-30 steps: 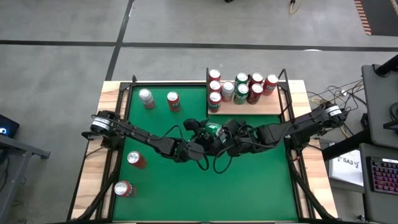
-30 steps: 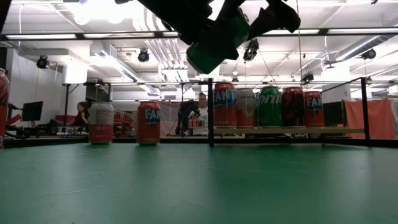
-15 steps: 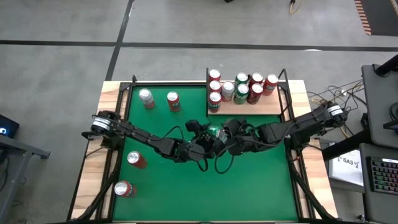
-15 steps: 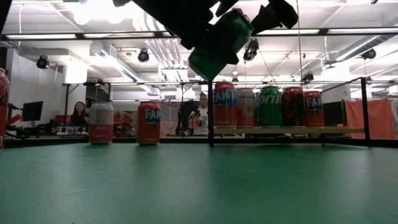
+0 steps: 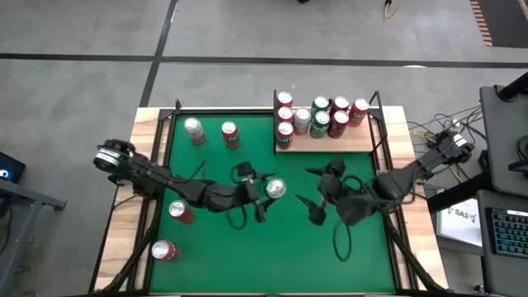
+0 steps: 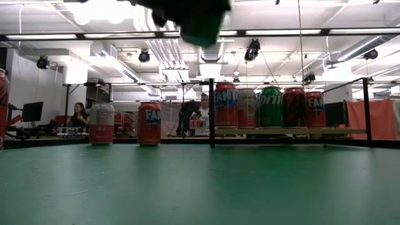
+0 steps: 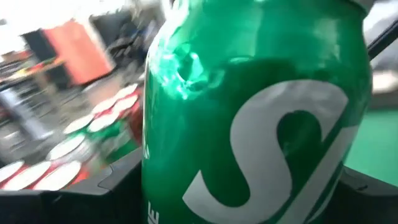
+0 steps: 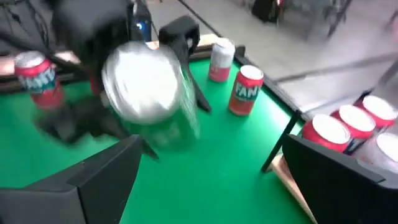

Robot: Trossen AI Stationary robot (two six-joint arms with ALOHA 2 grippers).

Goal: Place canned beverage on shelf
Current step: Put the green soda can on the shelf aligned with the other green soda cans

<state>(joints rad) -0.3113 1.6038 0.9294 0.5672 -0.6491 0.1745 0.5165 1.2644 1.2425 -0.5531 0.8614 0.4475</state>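
A green can with a silver top hangs above the middle of the green table, and my left gripper is shut on it. It fills the left wrist view as a green can with white lettering. In the low view it is a dark blur at the top. My right gripper stands open to the can's right, apart from it, with nothing between its fingers. The shelf, a pale wooden board at the far side, bears several cans. My left gripper pinches the green can's side wall between its two fingers. The fingers come level from the table's left. The can stands upright in the hold, its silver top up, lifted clear of the table.
Two loose cans stand at the table's far left. Two more red cans are at the near left. A black rod frame edges the shelf. Bare green felt lies near the front edge.
My right gripper has let go of the green can and drawn back toward the table's right edge. My left gripper has carried the can a little toward the left and near edges. The can, tilted before, now stands upright.
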